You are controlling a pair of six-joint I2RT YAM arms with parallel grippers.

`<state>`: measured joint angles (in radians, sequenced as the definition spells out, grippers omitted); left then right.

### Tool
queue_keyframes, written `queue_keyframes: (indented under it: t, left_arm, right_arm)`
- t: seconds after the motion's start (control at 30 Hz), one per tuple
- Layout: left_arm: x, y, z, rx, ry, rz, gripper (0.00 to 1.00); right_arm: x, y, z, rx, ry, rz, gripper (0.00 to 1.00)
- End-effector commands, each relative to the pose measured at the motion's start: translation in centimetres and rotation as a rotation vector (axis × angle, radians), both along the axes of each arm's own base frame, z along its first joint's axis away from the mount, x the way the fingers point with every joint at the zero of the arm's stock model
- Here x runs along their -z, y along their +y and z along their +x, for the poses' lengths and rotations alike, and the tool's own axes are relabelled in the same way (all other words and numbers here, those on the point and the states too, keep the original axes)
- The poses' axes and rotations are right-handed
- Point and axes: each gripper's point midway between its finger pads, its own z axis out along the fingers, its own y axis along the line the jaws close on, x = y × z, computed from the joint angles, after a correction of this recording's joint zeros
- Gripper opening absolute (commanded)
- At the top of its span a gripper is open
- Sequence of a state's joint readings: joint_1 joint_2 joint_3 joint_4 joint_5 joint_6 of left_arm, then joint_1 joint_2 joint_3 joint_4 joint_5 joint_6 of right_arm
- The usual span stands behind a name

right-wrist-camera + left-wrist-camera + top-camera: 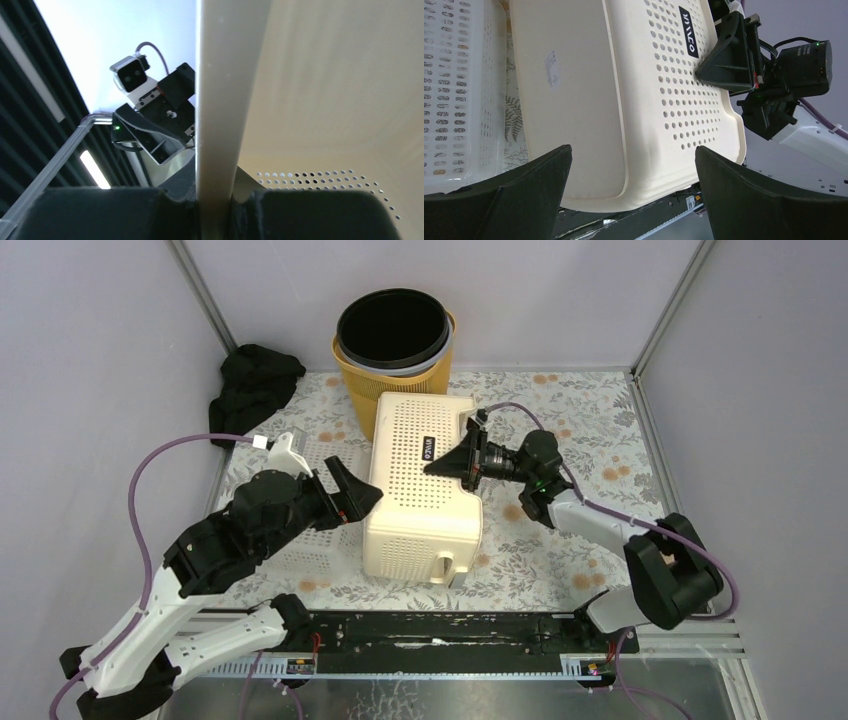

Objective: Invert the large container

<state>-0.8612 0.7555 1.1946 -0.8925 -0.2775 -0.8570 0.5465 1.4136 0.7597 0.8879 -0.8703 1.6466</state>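
The large cream perforated container point(420, 490) lies on its side in the middle of the table, with a perforated wall and its black label facing up. Its smooth base faces left, toward my left gripper point(345, 495). That gripper is open and empty, its jaws spread wide just off the container's base point(574, 90). My right gripper point(462, 462) is shut on the container's upper wall at the rim point(220, 75), one finger inside and one outside. It also shows in the left wrist view point(729, 55).
A small white slotted basket point(310, 530) stands right beside the container's left side, under my left arm. A yellow bin with a black bucket nested in it point(393, 340) stands just behind the container. A black cloth point(255, 380) lies at the back left.
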Motion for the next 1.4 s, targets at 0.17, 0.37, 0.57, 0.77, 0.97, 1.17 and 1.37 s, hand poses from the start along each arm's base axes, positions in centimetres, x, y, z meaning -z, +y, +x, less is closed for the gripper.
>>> queue_keyframes:
  t: [0.17,0.37,0.57,0.77,0.97,1.17,1.37]
  left_arm:
    - [-0.6,0.7,0.0,-0.016,-0.014,0.015,1.0]
    - [-0.3,0.8,0.0,-0.023,-0.01,0.019,1.0]
    - [-0.3,0.9,0.1,-0.024,-0.011,0.027,1.0]
    - [-0.1,1.0,0.1,-0.031,-0.009,0.03,1.0]
    - [-0.3,1.2,0.0,-0.034,-0.012,0.026,1.0]
    - [-0.3,1.3,0.0,-0.036,-0.012,0.023,1.0]
    - [-0.5,1.3,0.0,-0.038,-0.014,0.02,1.0]
  right_arm:
    - [-8.4,0.3,-0.7,-0.005,-0.23,0.393,0.0]
    - [-8.8,1.3,-0.9,0.01,-0.264,0.483,0.0]
    - [-8.8,3.1,-0.7,0.023,-0.3,0.5,0.0]
    - [-10.0,4.4,-0.4,0.02,-0.326,0.536,0.0]
    - [-11.3,5.9,-0.3,-0.003,-0.343,0.577,0.0]
    - [-13.4,6.5,-0.3,-0.02,-0.362,0.629,0.0]
    - [-15.1,7.0,-0.3,-0.029,-0.37,0.676,0.0]
